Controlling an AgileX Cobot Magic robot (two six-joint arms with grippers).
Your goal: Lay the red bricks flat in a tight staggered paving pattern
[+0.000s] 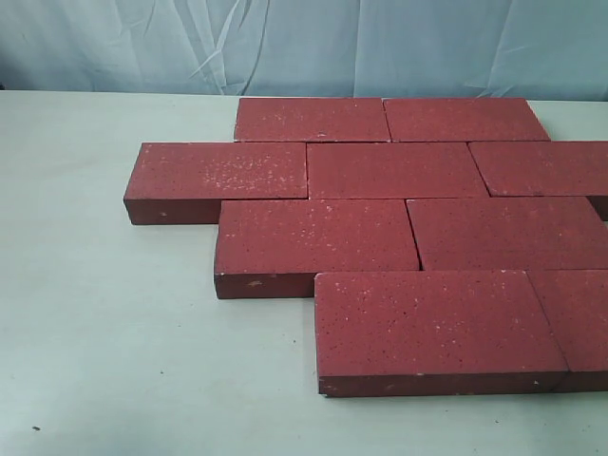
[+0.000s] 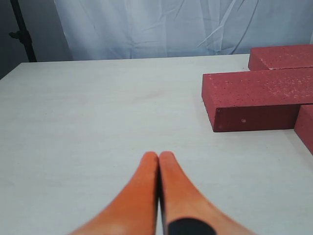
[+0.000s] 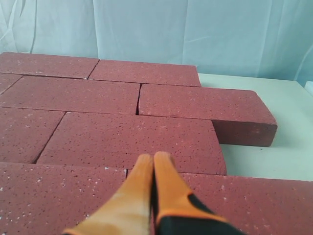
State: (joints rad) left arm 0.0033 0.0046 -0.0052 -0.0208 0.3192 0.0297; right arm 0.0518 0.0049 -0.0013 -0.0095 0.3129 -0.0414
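- Evidently the closing step is in hand: the red bricks (image 1: 399,228) are laid flat in four staggered rows with edges touching. Nine are counted in the exterior view.
- Left gripper (image 2: 158,156): the fingers are pressed together and nothing is held. The nearest brick end lies well ahead of the tips and off to one side, apart from them.
- Right gripper (image 3: 153,157): the fingers are pressed together and nothing is held. The paved field lies directly below and ahead of the tips, and a seam between bricks passes just under them.
- Next move, as judged: little is left beyond a check of the seams. Any slack seam is best closed by a low nudge of the fingertips against a brick's end face, so that nothing is tipped.
- Table (image 1: 95,332): pale, matt and faintly grained.
- Room: a wrinkled pale blue backdrop (image 1: 285,47) is hung far beyond both sets of fingertips, and a dark stand (image 2: 19,34) is seen at its edge.
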